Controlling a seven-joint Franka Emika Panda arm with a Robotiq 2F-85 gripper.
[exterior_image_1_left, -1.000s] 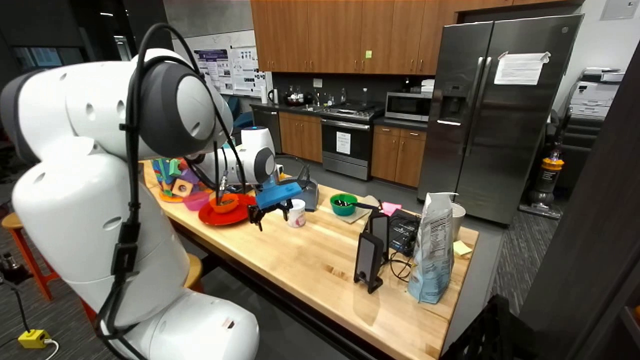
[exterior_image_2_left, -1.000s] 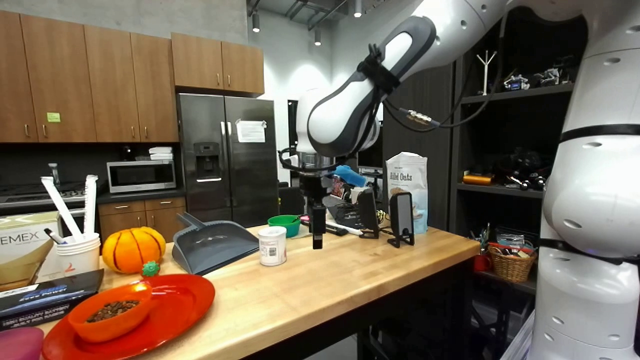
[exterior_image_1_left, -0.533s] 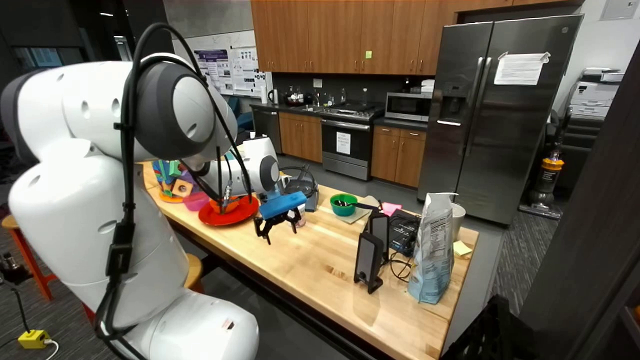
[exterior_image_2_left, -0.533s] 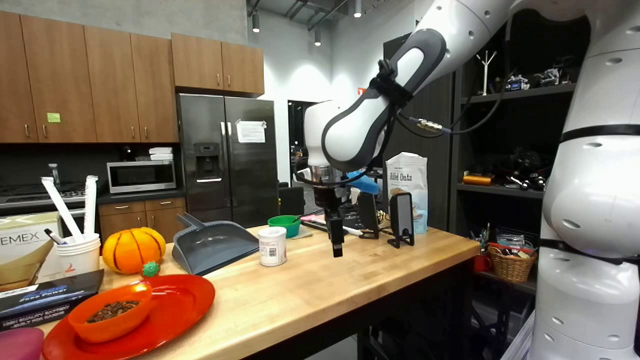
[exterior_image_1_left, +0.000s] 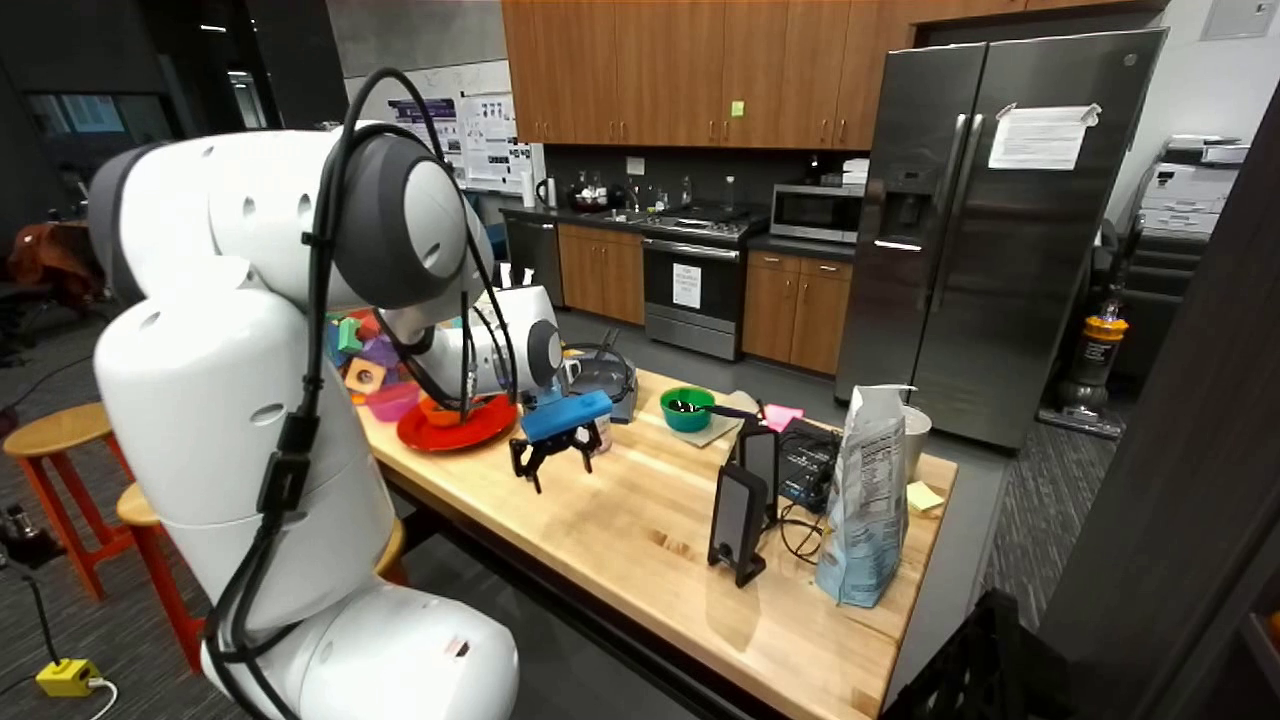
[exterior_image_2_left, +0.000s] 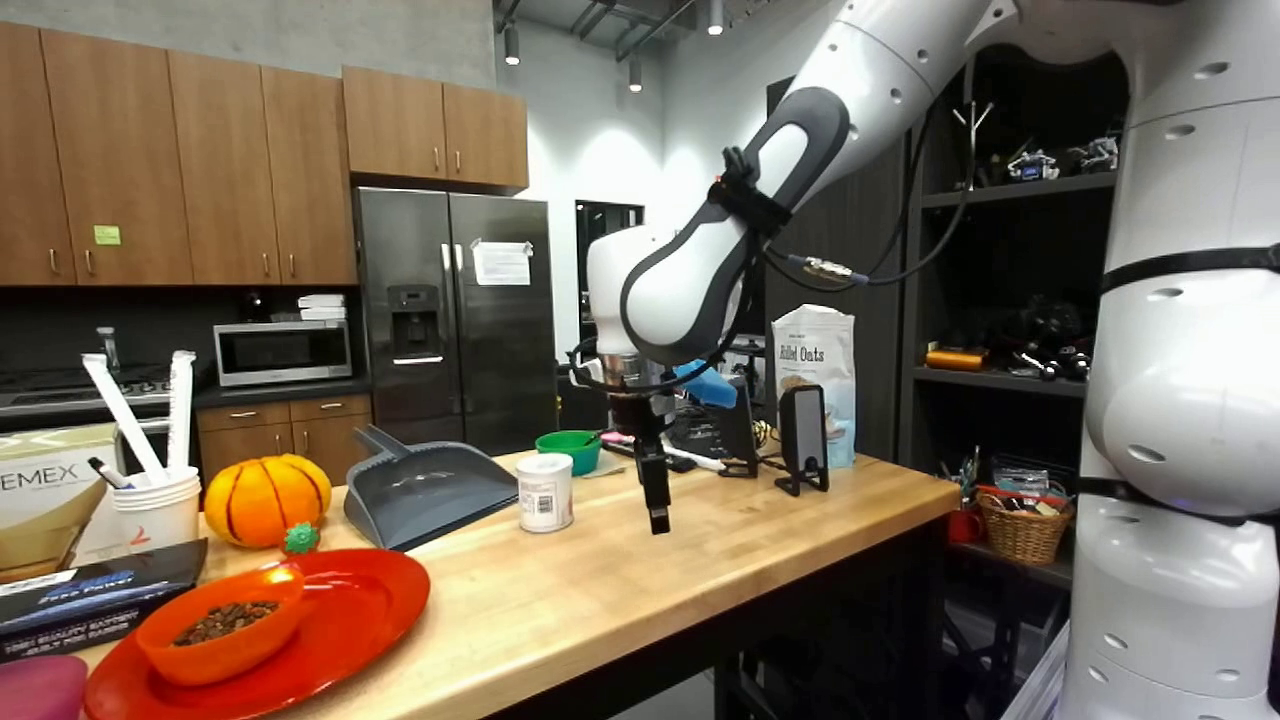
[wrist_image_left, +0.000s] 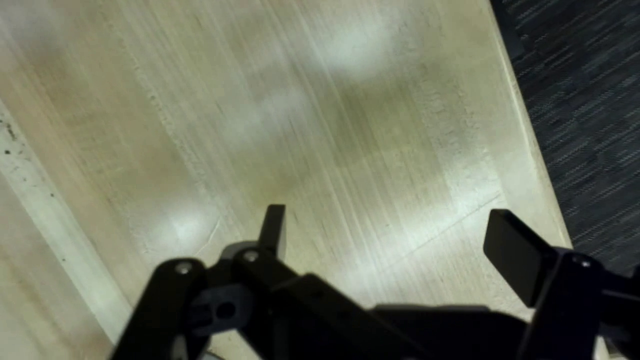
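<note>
wrist view: nothing in the grip, table (wrist_image_left: 300, 125) below

my gripper (wrist_image_left: 392, 235) has its fingers spread wide with nothing between them, and hangs over the table near its edge. closest to it is the tub (exterior_image_2_left: 546, 492), upright on the table, near but not touching; in an exterior view the gripper covers part of it.

i judge the positioning wants small, slow moves. looking straight down gives me little depth, so i would check height in both exterior views, keep the wrist steady, and mind the edge beside one finger. with the fingers this far apart, a careless swing toward the tub could tip it.

the dustpan (exterior_image_2_left: 440, 490) lies beside the tub; the green bowl (exterior_image_1_left: 688, 422) stands toward the speakers (exterior_image_1_left: 737, 515), a dark handle (exterior_image_1_left: 735, 411) leaning over its rim. those speakers and the oats bag (exterior_image_1_left: 868, 510) could block a low sweep that way. the orange bowl (exterior_image_2_left: 225, 655) sits on the red plate (exterior_image_2_left: 375, 600); my arm (exterior_image_1_left: 240, 390) hides part of the bowl in an exterior view.
</note>
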